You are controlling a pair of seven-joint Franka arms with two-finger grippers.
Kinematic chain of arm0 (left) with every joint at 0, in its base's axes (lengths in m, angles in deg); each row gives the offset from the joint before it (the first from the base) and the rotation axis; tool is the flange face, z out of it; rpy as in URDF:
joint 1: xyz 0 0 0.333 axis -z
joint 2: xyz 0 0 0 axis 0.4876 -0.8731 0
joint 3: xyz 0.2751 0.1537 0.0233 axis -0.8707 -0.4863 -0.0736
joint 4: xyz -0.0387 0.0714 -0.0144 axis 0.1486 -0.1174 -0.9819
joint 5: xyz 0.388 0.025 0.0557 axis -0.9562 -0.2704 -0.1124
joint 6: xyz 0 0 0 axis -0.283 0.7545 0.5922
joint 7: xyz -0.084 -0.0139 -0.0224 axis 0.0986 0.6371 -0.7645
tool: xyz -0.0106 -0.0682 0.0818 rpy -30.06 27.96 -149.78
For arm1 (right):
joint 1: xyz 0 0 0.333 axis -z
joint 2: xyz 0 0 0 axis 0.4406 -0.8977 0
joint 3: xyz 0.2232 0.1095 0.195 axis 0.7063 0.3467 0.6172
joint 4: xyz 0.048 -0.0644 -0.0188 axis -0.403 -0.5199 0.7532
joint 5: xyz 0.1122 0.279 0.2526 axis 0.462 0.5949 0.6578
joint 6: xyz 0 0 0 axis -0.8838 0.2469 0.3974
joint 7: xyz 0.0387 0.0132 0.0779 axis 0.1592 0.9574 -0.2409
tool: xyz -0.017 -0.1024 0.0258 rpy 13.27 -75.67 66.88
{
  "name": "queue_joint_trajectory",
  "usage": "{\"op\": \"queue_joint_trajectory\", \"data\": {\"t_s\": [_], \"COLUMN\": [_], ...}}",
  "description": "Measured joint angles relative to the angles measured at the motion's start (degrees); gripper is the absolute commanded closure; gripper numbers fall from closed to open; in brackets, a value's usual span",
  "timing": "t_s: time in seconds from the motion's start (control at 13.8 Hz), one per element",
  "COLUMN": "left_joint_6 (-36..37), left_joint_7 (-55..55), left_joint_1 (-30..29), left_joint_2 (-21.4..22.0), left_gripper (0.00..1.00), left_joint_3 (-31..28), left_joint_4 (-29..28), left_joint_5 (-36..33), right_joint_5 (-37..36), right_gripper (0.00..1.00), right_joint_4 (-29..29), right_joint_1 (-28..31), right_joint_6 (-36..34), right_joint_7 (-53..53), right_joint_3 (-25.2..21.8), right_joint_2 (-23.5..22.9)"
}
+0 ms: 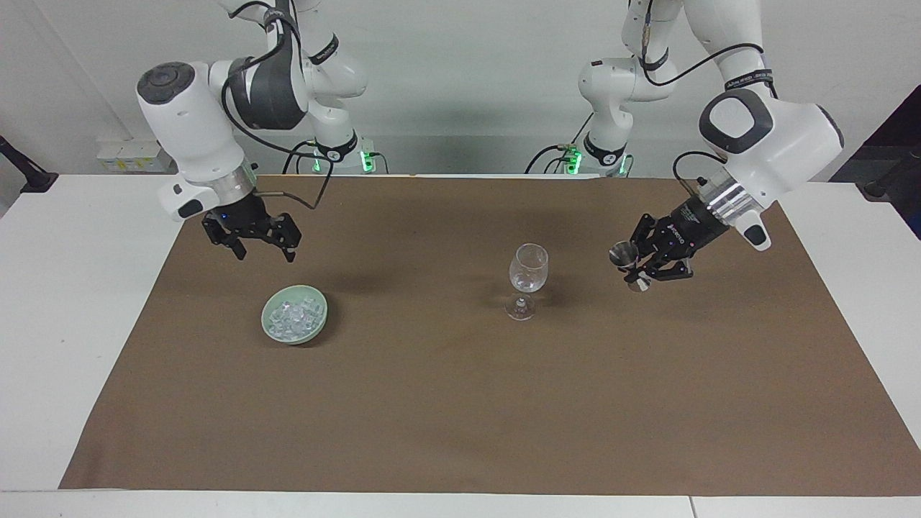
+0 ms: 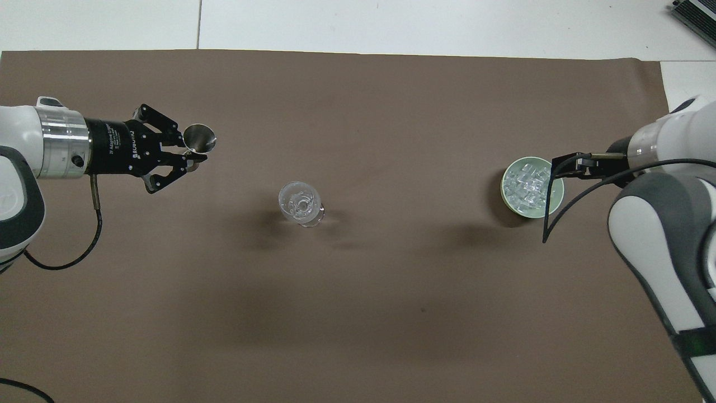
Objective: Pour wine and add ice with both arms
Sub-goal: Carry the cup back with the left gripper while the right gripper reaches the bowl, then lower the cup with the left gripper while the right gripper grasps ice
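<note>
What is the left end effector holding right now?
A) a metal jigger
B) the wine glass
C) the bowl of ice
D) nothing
A: the left end effector is shut on the metal jigger, held over the brown mat beside the wine glass.

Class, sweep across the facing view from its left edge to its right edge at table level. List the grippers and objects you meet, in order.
Right gripper, open → pale green bowl of clear ice cubes → clear stemmed wine glass → silver metal jigger → left gripper holding the jigger.

A brown mat (image 1: 460,403) (image 2: 391,313) covers the white table (image 1: 86,302) (image 2: 391,22).
</note>
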Motion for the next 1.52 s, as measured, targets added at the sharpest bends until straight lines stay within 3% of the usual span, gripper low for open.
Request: {"op": "queue_joint_trajectory", "data": {"t_s": [0.44,1.23,1.52], "left_joint_6": [0.06,0.50,3.95], "left_joint_7": [-7.90,-27.53,-35.00], "left_joint_1": [-5.65,-15.70,-19.81], "left_joint_2": [-1.15,-3.46,-4.69], "left_gripper": [1.00,1.00,1.00], "left_joint_3": [-0.03,0.07,0.04], "left_joint_4": [-4.86,-15.54,-18.47], "left_joint_5": [8.65,27.16,29.28], "right_joint_5": [0.00,0.00,0.00], "right_gripper": [0.00,0.00,0.00], "right_joint_4": [-5.91,-11.51,-11.74], "right_joint_1": [-0.22,-1.55,-1.55], "right_joint_6": [11.37,17.84,22.87], "right_joint_7": [-3.00,-4.59,-5.24], "right_joint_3": [0.01,-0.07,-0.07], "right_joint_2": [-3.08,-4.37,-6.10]}}
